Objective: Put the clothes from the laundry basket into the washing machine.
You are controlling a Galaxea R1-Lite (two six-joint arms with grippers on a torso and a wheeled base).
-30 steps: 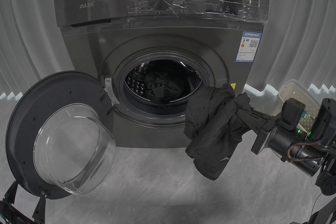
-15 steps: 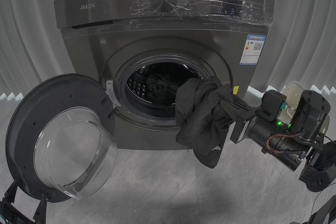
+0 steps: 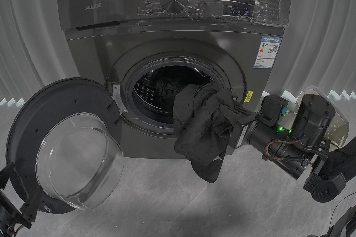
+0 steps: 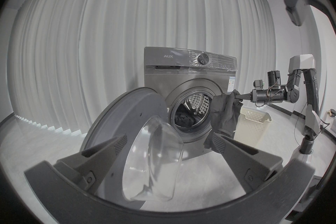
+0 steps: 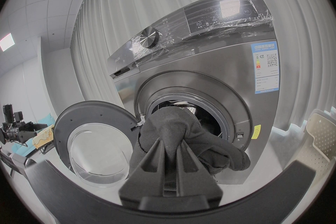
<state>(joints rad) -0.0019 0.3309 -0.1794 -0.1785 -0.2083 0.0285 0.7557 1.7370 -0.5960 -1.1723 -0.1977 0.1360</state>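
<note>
**Holding a dark garment at the washer's mouth**

We see the right gripper [image 5: 170,146] clenched on a black garment [image 3: 202,130], with a fold of cloth pinched between its two fingers. The garment hangs in front of the lower right part of the round opening of the washer [image 3: 111,45]. Its upper folds lie level with the rim, and its tail hangs down before the front panel, above the floor. We cannot tell whether the cloth touches the rim. Inside the drum [image 3: 146,91] lies a second dark piece [image 3: 167,87].

The door [image 3: 44,108] stands swung open to the left, its clear bowl facing outward. The left gripper [image 4: 167,139] sits low, near the door's lower edge, with its jaws spread wide and nothing between them.

The basket [image 3: 339,123] stands on the floor to the right of the washer, behind the right arm. We cannot tell what it holds.
</note>
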